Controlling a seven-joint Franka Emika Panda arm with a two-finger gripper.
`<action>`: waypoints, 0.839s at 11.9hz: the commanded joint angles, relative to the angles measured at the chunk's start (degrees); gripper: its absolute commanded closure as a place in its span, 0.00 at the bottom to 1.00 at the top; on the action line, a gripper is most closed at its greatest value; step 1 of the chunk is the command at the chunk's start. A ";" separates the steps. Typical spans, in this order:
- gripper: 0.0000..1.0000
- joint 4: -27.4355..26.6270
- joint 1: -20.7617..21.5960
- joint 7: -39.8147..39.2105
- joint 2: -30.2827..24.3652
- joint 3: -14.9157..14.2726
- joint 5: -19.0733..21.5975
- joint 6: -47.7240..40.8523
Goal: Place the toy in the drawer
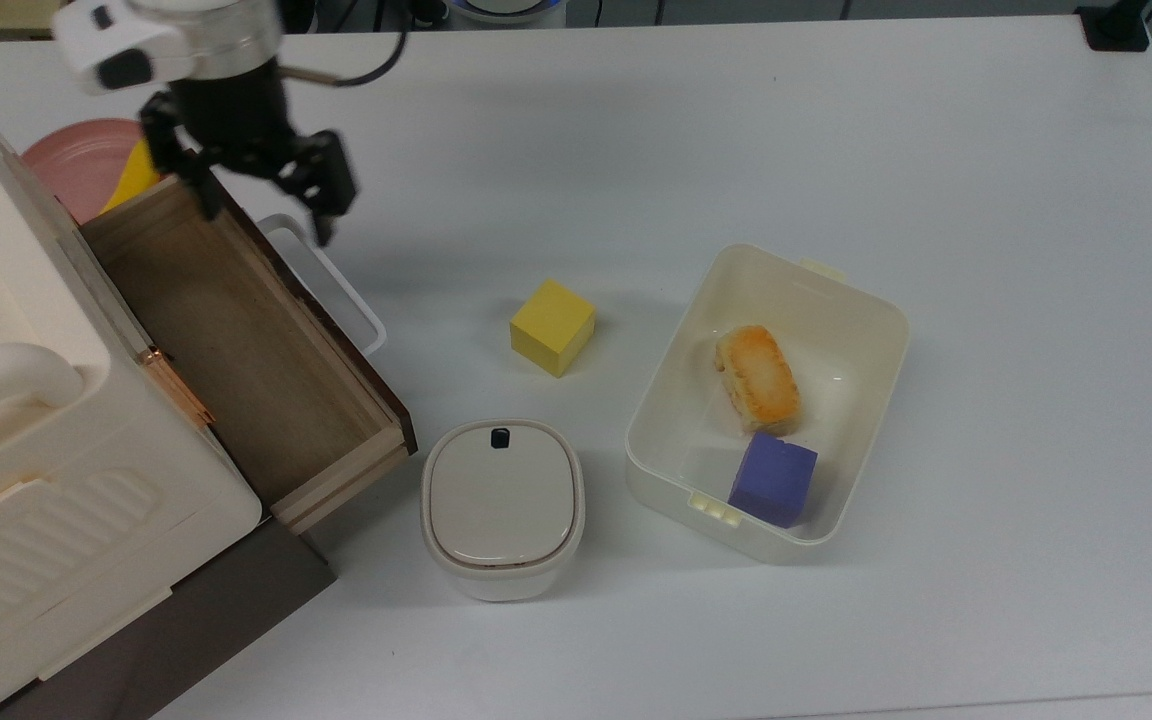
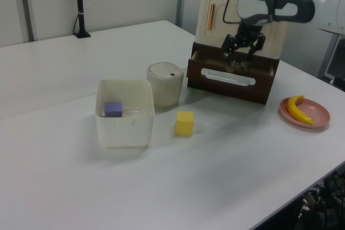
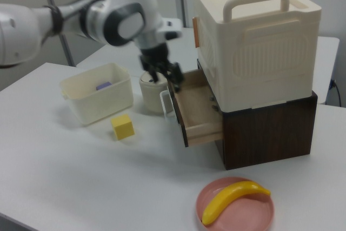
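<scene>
**Toy judged to be lying in the drawer, jaws being held apart and empty above it**

The gripper is being held with its jaws spread wide and nothing between them. In the top view it is being carried above the upper end of the drawer. One finger is being held over the wooden floor. The other is being held outside the dark front panel, above the white loop handle.

The toy is being made out in the left view as a small pale-and-dark speck inside the drawer, toward the back by the cabinet. It is judged to be resting on the drawer floor, near the cabinet and apart from the spread jaws. Which way it is pointing, and how its long axis is lying, cannot be told.

The drawer is being left pulled out of the cream cabinet. In the top view its long axis is running from upper left to lower right. The line between the fingertips is lying across the front panel rather than along it.

With the toy in the drawer and the jaws released, the placing is being judged as done. Any closing push would be turning on the front panel, which is lying between the two fingers.
</scene>
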 commanded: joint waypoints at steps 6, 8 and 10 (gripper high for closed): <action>0.00 -1.55 9.91 7.98 -9.17 6.81 -2.92 -18.78; 0.00 -1.91 9.13 7.28 -8.91 4.80 -5.65 -18.25; 0.00 -1.30 8.43 6.75 -10.74 3.39 -4.97 -18.60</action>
